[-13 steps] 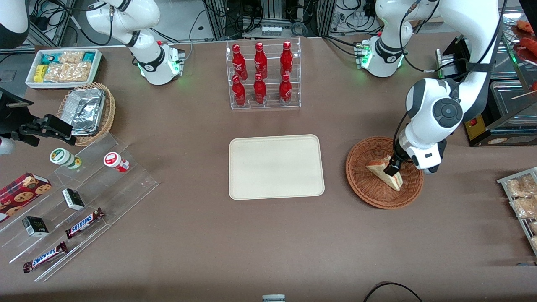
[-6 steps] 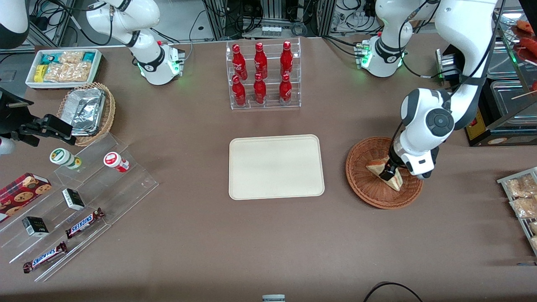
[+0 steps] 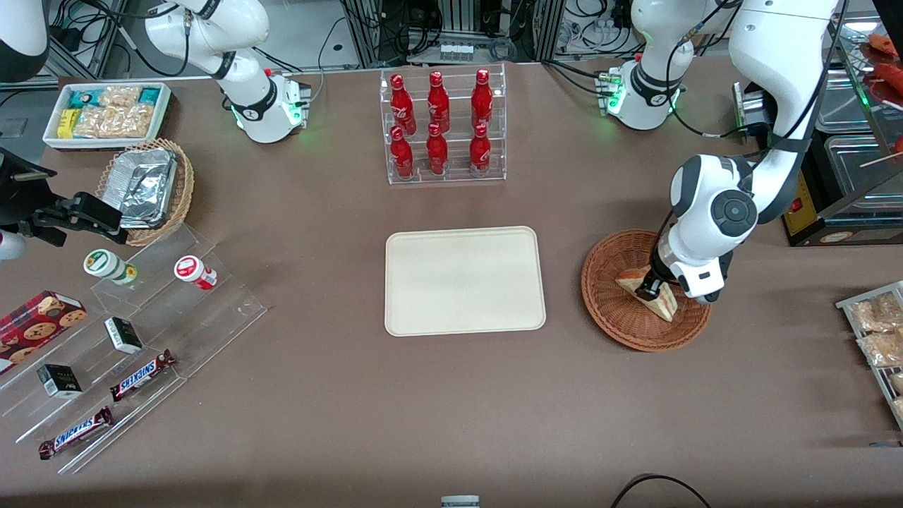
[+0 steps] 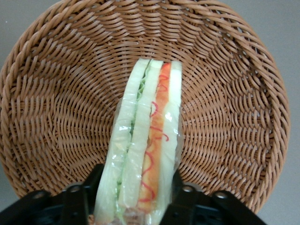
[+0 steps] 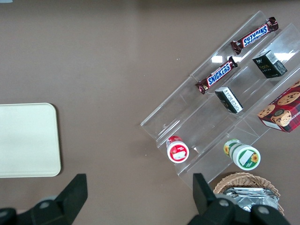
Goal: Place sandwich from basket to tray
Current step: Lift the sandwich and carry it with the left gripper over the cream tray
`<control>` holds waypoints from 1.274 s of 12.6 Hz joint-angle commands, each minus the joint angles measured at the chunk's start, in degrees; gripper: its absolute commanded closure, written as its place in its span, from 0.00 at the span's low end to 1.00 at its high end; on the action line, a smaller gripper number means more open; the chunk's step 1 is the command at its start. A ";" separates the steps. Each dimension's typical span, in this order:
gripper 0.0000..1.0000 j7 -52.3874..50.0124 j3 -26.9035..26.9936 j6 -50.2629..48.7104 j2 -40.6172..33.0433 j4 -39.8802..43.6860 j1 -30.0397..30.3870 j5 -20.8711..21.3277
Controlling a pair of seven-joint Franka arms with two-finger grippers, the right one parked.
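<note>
The sandwich [image 3: 656, 299], a plastic-wrapped cream wedge with red and green layers, lies in the reddish-brown wicker basket [image 3: 615, 326] toward the working arm's end of the table. My gripper [image 3: 647, 287] is down in the basket, over the wedge's wider end. In the left wrist view the sandwich [image 4: 145, 140] stands on edge between the black fingers [image 4: 88, 187], which press against both of its sides, with the basket [image 4: 56, 93] weave all around. The gripper [image 4: 136, 199] is shut on it. The cream tray [image 3: 465, 281] sits bare beside the basket, toward the table's middle.
A clear rack of red bottles [image 3: 441, 127] stands farther from the front camera than the tray. Snack packets [image 3: 878, 331] lie at the working arm's table end. Acrylic shelves with candy bars [image 3: 141, 374] and a foil-filled basket [image 3: 148, 187] sit toward the parked arm's end.
The working arm's wrist has swung slightly toward the tray and lowered over the basket. The sandwich has stayed at almost the same spot in the basket.
</note>
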 commanded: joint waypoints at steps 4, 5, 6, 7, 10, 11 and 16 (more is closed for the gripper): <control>0.88 -1.35 -0.21 -6.56 -3.78 2.95 0.13 1.31; 0.88 -1.26 -0.29 -9.02 -4.13 4.54 0.05 1.57; 0.88 -1.35 -0.82 -11.57 -4.13 6.29 0.05 3.05; 0.88 -1.44 -1.95 -13.42 -3.79 8.14 0.05 3.68; 0.88 -1.26 -5.55 -16.16 -2.38 11.66 0.05 4.29; 0.88 -1.35 -7.74 -19.04 -0.29 14.54 0.05 6.82; 0.88 -1.00 -19.61 -36.55 12.11 33.80 0.05 13.15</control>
